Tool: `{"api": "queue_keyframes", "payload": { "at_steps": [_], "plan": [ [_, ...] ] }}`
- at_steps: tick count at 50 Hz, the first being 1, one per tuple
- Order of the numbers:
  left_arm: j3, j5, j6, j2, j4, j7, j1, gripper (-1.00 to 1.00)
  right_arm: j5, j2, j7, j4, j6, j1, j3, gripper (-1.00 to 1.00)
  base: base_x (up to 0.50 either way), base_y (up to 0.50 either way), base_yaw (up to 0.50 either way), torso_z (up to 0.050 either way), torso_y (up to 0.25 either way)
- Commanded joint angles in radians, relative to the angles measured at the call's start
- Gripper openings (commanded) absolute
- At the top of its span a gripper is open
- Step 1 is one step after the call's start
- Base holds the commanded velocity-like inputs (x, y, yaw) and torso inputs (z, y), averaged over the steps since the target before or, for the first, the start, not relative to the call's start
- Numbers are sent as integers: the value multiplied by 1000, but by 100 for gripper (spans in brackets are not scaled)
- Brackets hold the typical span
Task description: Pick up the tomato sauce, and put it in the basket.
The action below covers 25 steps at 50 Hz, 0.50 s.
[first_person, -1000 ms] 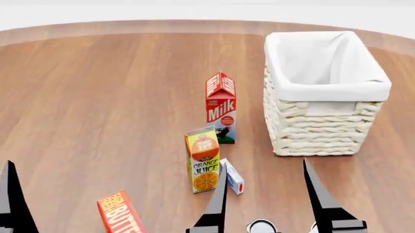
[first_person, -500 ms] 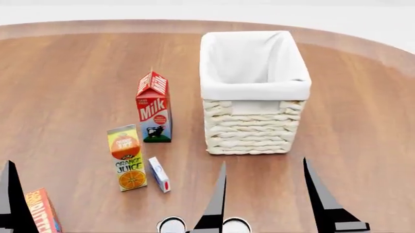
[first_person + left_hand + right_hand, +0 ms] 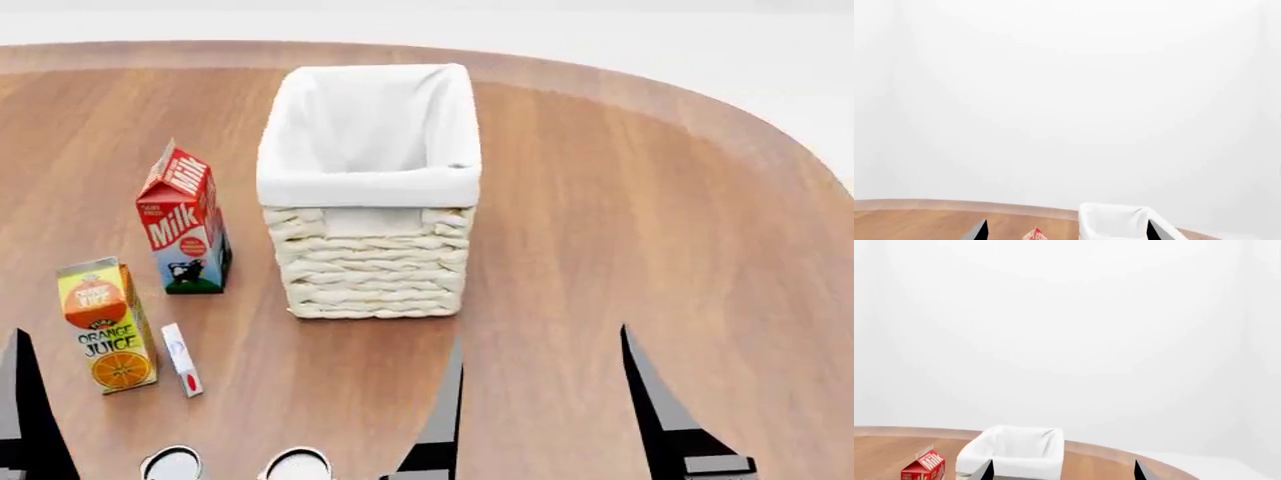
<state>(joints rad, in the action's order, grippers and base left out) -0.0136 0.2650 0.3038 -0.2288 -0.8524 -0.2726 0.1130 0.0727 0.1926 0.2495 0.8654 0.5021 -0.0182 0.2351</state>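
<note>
The cream wicker basket (image 3: 367,250) with white lining stands on the wooden table, left of centre in the head view. It also shows in the left wrist view (image 3: 1111,220) and the right wrist view (image 3: 1014,450). Two round can tops (image 3: 171,463) (image 3: 296,464) show at the bottom edge. Their labels are hidden, so I cannot tell which is the tomato sauce. My right gripper (image 3: 547,400) is open and empty, low and in front of the basket, to its right. My left gripper (image 3: 1067,232) is open and empty; only one of its fingers (image 3: 20,410) shows in the head view.
A red milk carton (image 3: 180,220) stands left of the basket, with an orange juice carton (image 3: 107,325) and a small white box (image 3: 183,360) nearer me. The table's curved edge (image 3: 747,130) runs along the far right.
The head view has swung to the right, so the basket, cartons and can tops have slid left in the picture. The butter box has left the view. Both grippers stay open.
</note>
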Motion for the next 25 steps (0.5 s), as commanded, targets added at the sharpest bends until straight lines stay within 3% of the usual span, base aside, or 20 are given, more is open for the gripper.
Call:
{"api": "queue_keyframes", "payload": {
  "at_steps": [1,25],
  "plan": [
    [-9,6,-4,-14,3,-15,-2,100,-2,9,8,-3,10,-7,12,100,363,-305,0,0,0],
    [-14,36,-10,-38,-2,-41,-4,100,-4,27,21,-21,23,-16,34,100,493,-114,0,0,0]
  ]
}}
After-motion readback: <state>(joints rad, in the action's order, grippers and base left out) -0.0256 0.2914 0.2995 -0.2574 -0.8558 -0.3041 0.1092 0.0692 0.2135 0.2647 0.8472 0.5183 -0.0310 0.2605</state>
